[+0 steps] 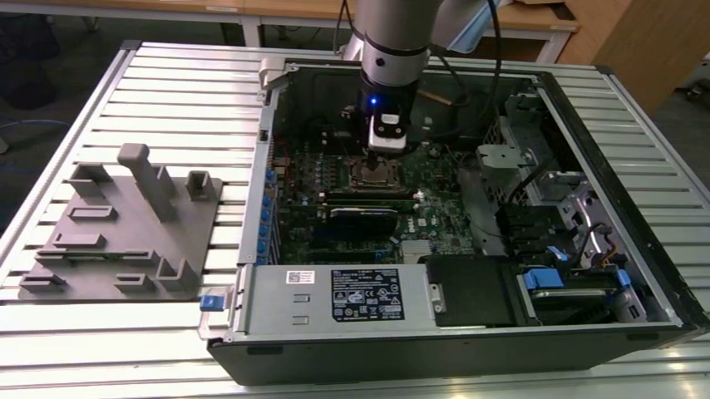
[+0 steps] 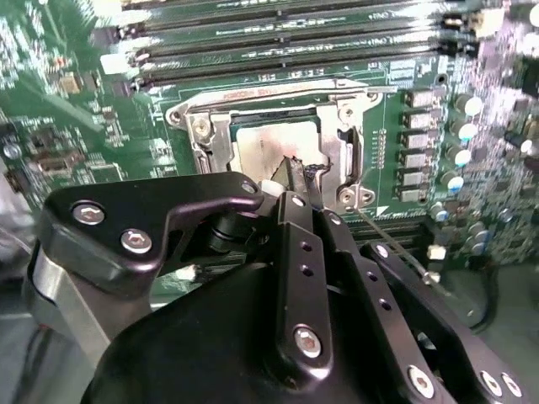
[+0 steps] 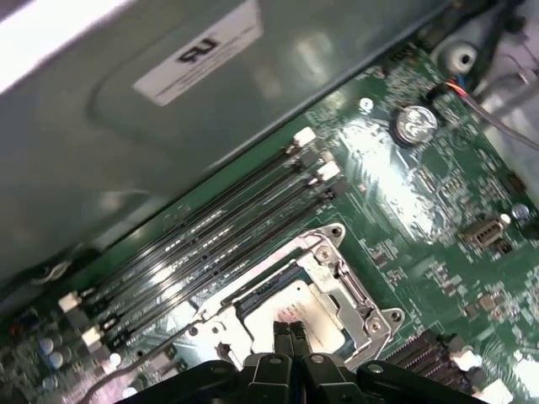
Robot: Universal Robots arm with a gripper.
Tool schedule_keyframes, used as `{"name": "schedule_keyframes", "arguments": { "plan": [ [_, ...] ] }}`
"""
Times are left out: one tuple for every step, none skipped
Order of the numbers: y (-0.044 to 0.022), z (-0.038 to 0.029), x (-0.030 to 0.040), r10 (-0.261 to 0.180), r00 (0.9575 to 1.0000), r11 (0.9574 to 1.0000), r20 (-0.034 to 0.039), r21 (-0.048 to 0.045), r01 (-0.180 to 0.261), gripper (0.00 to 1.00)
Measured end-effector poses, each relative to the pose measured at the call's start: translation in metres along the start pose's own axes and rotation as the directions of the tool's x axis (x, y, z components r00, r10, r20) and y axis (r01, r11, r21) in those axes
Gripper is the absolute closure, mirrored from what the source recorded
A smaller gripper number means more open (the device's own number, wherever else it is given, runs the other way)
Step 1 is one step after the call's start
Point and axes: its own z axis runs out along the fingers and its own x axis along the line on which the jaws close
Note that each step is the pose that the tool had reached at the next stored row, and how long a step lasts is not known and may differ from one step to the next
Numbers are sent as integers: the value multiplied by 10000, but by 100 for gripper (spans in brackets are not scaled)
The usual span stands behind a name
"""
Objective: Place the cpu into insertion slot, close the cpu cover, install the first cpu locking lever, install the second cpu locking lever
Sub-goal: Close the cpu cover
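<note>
Slatted metal table is carrying an open computer case; the arm is reaching into it, with the gripper hanging over the socket area.

In both wrist views the fingers are pressing together with nothing between them, the tips poised just above the cpu. The chip is lying seated in the insertion slot, directly below the tips. The cpu cover appears to be lying down around the chip, which is showing through its window; whether the tips are touching metal cannot be told. A thin locking lever is projecting from the socket corner just beside the fingers and looks unlatched. Judgement: the work is sitting at the cover-and-lever stage. Any pressing is best done straight down on the frame rather than on the chip's top, clear of the memory slots beyond the tips.
</note>
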Motion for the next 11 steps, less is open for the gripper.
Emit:
{"name": "schedule_keyframes", "arguments": {
  "plan": [
    [0,0,0,-180,9998,9998,-3,3,180,90],
    [0,1,0,-360,9994,9994,-6,6,360,90],
    [0,2,0,-555,9985,9985,-9,9,555,90],
    [0,2,0,-735,9973,9973,-12,11,735,90],
    [0,3,0,-910,9958,9958,-15,14,910,90],
    [0,4,0,-1087,9941,9941,-18,16,1087,90],
    [0,5,0,-1262,9920,9920,-22,18,1262,90],
    [0,5,0,-1435,9897,9897,-25,20,1435,90],
    [0,6,0,-1607,9870,9870,-29,21,1607,90],
    [0,7,0,-1774,9841,9841,-33,22,1775,90],
    [0,7,0,-1956,9807,9807,-37,23,1956,90]
  ]
}}
